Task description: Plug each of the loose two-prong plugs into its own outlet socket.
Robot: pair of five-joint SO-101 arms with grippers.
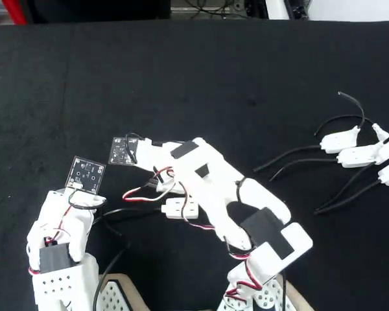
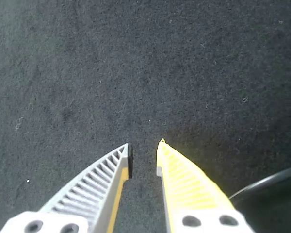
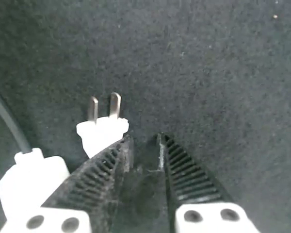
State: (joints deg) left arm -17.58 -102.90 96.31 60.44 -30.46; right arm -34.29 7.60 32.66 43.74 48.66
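Note:
In the right wrist view a white two-prong plug (image 3: 101, 130) lies on the black cloth, prongs pointing away. It sits just outside one black finger (image 3: 114, 162) of my right gripper (image 3: 144, 138), which is open by a narrow gap with nothing in it. A second white cord end (image 3: 31, 177) with a black cable lies close beside it. My left gripper (image 2: 144, 145), with one grey and one yellow finger, hangs slightly open over bare cloth. In the high view several white plugs and sockets (image 1: 360, 154) with black cords lie at the far right.
Another white connector (image 1: 179, 207) with a black cord lies under the arm that stretches across the middle. The other arm (image 1: 61, 227) stands at the lower left. A black cable (image 2: 266, 187) curves past my left gripper. The black cloth (image 1: 201, 78) covers the table.

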